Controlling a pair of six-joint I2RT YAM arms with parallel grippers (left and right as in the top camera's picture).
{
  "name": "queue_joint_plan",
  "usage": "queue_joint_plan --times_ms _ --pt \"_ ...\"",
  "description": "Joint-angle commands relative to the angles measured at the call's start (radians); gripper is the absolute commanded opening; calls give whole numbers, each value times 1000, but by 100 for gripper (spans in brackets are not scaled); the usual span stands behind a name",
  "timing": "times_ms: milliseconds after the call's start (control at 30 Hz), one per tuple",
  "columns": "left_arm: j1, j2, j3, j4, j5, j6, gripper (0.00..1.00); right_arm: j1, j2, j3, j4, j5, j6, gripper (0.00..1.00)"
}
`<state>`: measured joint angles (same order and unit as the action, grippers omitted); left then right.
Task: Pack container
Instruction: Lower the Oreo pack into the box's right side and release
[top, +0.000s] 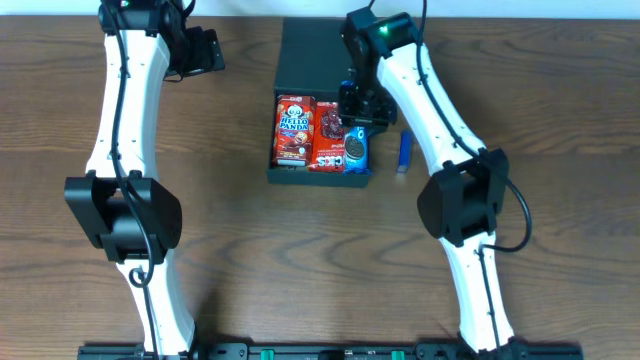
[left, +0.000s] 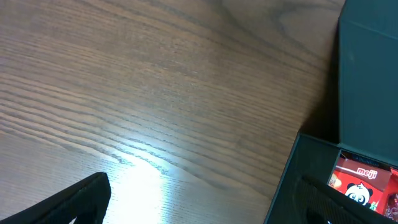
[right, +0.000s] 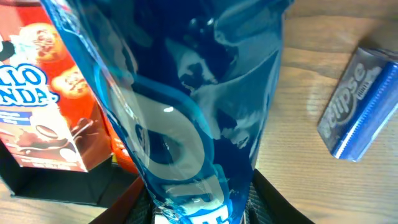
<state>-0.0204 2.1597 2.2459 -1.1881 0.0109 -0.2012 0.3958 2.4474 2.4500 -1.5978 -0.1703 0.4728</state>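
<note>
The dark teal-black container (top: 302, 60) stands open at the table's back centre, its flap lid lying behind it. Inside lie a red Hello Panda box (top: 294, 130) and a red snack packet (top: 328, 135). My right gripper (top: 360, 110) is shut on a blue Oreo packet (top: 356, 148), which hangs over the container's right side; the packet fills the right wrist view (right: 186, 106). My left gripper (top: 205, 50) is open and empty over bare table left of the container, whose wall shows in the left wrist view (left: 292, 180).
A blue Eclipse gum pack (top: 404, 151) lies on the table just right of the container, also in the right wrist view (right: 357, 106). The wooden table (top: 250, 260) stretches in front.
</note>
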Motion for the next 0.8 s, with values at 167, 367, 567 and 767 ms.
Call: queue_joint_plan --times_ms 167,367,567,767 --pt "3 -5 -6 -5 -18 14 95 -17 10 9 -10 -40 -26 43" --pt "3 -5 -6 -6 -18 14 95 -23 10 9 10 -40 -26 85" --pt "3 -5 -6 -5 -18 14 95 -51 9 19 40 -42 -25 82" --pt "3 -5 -6 -5 -18 14 95 -86 9 66 141 -48 -25 17"
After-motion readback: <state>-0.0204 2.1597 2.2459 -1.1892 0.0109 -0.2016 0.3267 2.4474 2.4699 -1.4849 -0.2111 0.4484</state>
